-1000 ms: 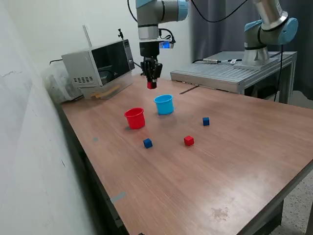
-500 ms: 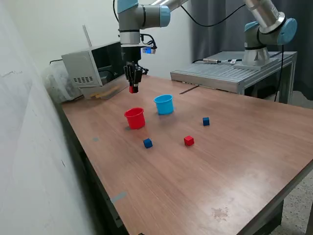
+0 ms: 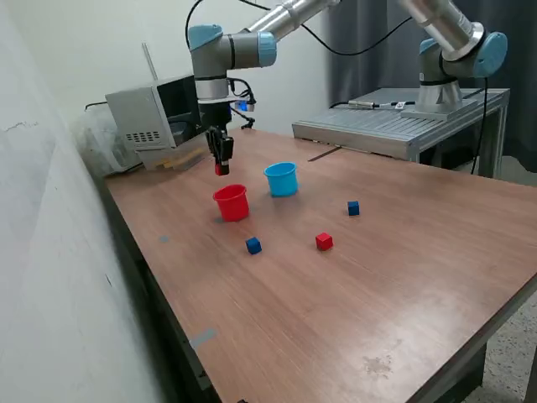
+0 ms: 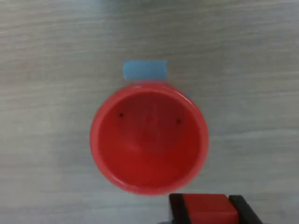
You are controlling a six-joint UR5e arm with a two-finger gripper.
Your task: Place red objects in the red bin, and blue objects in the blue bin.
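Observation:
My gripper [image 3: 221, 166] is shut on a tiny red cube [image 3: 220, 169] and hangs just above and slightly behind the red cup [image 3: 232, 202]. In the wrist view the red cup [image 4: 149, 137] is seen from straight above, empty, with the held red cube [image 4: 208, 209] between my black fingers [image 4: 176, 207] just off its rim. The light blue cup [image 3: 282, 179] stands to the exterior view's right of the red one. On the table lie a second red cube [image 3: 324, 242] and two dark blue cubes [image 3: 253, 245] [image 3: 353, 208].
A microwave [image 3: 168, 113] stands at the back on the exterior view's left. A grey metal platform [image 3: 394, 126] carries a second arm's base [image 3: 440, 84] at the back right. A blue tape patch [image 4: 145, 70] sits on the wood beside the red cup.
My gripper has carried the red cube toward the exterior view's left, from above the blue cup to over the red cup, and has come lower.

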